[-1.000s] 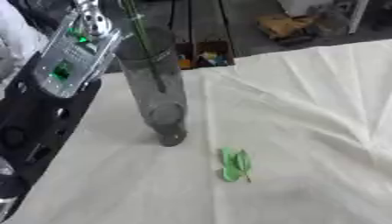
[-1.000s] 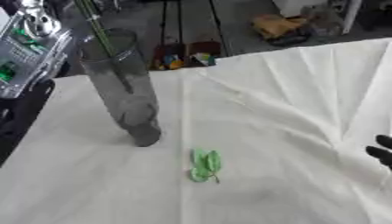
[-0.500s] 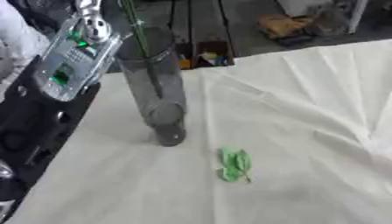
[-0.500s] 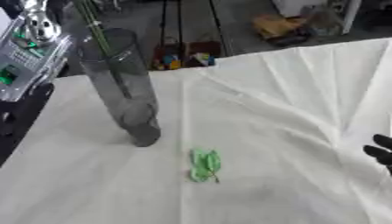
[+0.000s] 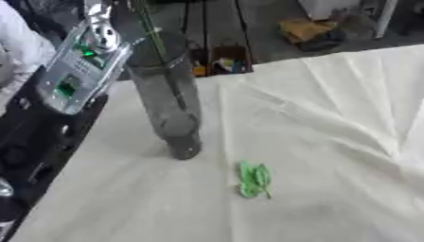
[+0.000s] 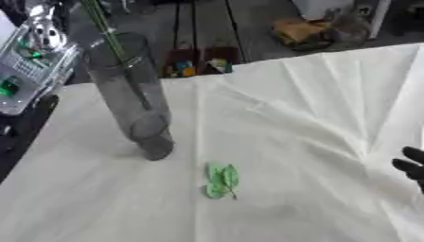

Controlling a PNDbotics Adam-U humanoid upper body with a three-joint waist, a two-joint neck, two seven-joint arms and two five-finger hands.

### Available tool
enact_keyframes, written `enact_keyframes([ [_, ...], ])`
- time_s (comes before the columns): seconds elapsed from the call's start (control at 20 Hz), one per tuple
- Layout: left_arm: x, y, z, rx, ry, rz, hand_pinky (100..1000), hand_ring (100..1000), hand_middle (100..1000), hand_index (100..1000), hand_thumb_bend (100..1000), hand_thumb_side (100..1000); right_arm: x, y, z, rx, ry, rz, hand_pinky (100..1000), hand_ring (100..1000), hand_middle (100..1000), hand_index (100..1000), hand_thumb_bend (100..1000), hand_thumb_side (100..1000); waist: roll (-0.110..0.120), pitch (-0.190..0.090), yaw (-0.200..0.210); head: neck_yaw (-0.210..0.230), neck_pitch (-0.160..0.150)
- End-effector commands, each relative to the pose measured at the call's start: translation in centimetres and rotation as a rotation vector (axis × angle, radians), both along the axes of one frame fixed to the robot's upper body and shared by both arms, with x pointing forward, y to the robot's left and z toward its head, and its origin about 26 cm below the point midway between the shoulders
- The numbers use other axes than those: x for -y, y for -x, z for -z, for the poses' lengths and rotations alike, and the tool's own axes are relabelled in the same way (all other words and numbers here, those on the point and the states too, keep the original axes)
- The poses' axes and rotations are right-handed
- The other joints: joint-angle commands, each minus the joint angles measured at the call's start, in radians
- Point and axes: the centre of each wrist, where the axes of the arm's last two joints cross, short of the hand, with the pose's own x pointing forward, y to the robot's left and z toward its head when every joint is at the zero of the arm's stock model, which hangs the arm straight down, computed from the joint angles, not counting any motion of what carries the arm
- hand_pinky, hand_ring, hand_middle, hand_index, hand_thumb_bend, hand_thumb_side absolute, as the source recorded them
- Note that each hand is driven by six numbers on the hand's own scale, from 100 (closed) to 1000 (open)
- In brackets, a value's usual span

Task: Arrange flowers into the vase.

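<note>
A tall clear glass vase [image 5: 170, 101] stands upright on the white cloth at the left. A thin green flower stem [image 5: 157, 52] stands in it, leaning, and runs out of the top of the view. My left arm [image 5: 75, 71], silver with green parts, reaches up beside the vase. Its hand [image 5: 103, 19] sits at the top edge near the stem, and its grip is hidden. A small green leaf sprig [image 5: 254, 179] lies flat on the cloth to the right of the vase's base. My right hand [image 6: 410, 165] shows only as dark tips at the right edge, far from the vase.
The white cloth [image 5: 331, 118] is creased, with folds fanning out to the right. Beyond the table's far edge [image 5: 314, 56] lies a floor with boxes and clutter [image 5: 311, 28]. The table's left edge runs close to my left arm.
</note>
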Motion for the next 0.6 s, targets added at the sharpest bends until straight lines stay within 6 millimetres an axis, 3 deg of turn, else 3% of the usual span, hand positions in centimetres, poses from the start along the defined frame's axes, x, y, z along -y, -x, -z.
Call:
enact_keyframes([
  [0.05,-0.63,0.46,-0.97,0.036,-0.022,-0.022,207,417,413,192,100,997,0.17,0.16,-0.62,0.019,0.008,0.004,772,819,561,681,100,1000,-0.007,-0.022,0.003,-0.002,-0.008],
  [0.3,-0.87,0.40,-0.70,0.028,-0.046,-0.038,214,428,431,300,100,979,0.19,0.17,-0.60,0.017,0.007,0.005,773,820,560,681,100,1000,-0.009,-0.022,0.004,-0.003,-0.009],
  [0.6,-1.20,0.37,-0.41,0.025,-0.098,-0.066,225,440,442,324,100,934,0.19,0.19,-0.56,0.014,0.007,0.004,775,820,559,681,100,1000,-0.010,-0.023,0.008,-0.005,-0.009],
])
